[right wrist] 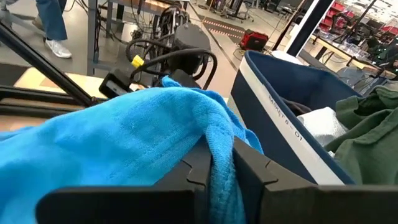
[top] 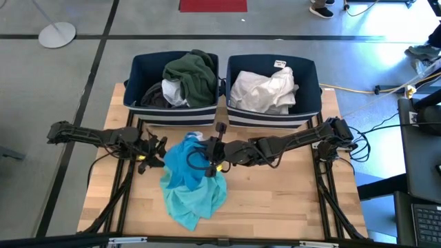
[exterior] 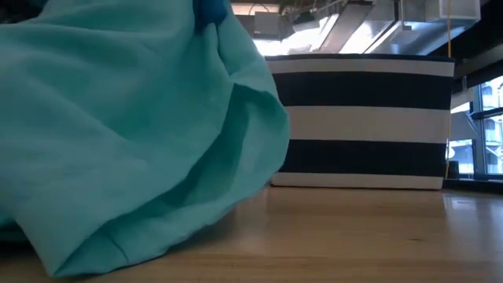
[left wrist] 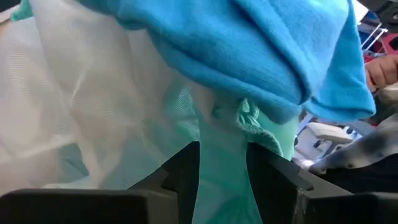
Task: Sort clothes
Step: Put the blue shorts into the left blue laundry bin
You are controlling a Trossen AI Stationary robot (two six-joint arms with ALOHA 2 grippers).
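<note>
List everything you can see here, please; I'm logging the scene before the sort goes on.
Turquoise garments: two, one bright blue and one paler, heaped at the table's middle, lifted at the top.
Dark green garment: one, piled in the left bin, white and dark cloth beside it.
White garments: a heap, right bin.
Bins: two, navy with white stripes, side by side at the table's far edge.
Table: one, pale wood.
Left gripper: part open and empty, by the paler turquoise cloth.
Right gripper: shut on the bright blue cloth.
</note>
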